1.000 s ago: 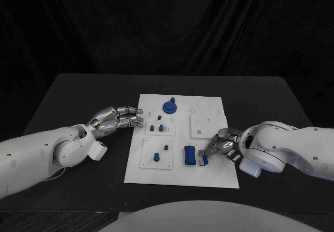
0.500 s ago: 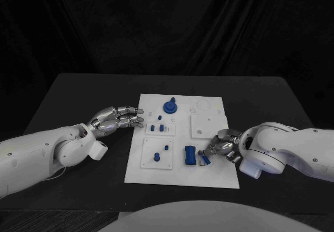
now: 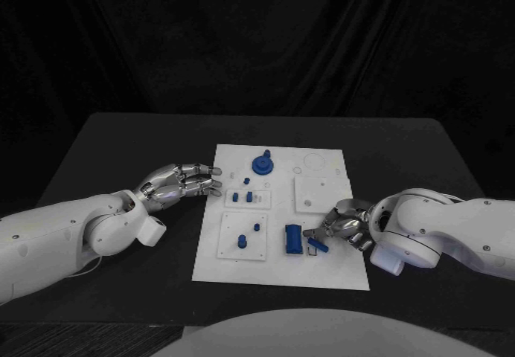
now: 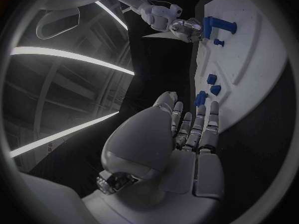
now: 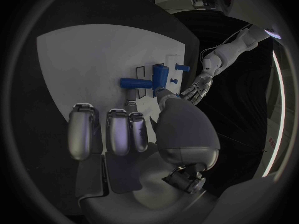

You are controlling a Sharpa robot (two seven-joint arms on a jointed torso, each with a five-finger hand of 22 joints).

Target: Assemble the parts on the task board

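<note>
A white board, flat, rectangular and matte, lies in the middle of the black table, and on it you have several small blue parts of smooth, hard-looking plastic. Toward the near right of the board stands a chunky upright blue block. Just beside it, your right hand has its fingertips by a short blue rod, with the other silver fingers curled close over the board. In the right wrist view the rod reads as a plain cylinder lying level, its far end at or touching the block.

Farther along the board sit a round blue knob, a pair of small blue pegs and a blue pin on a raised white square.

Your left hand hovers at the board's left edge, fingers loosely bent and apart, holding nothing.

The likely risk: the rod is slim and slick, so a slight tilt could jam it against the block or let it slip from a pinch, and pushing hard might slide the unheld board
</note>
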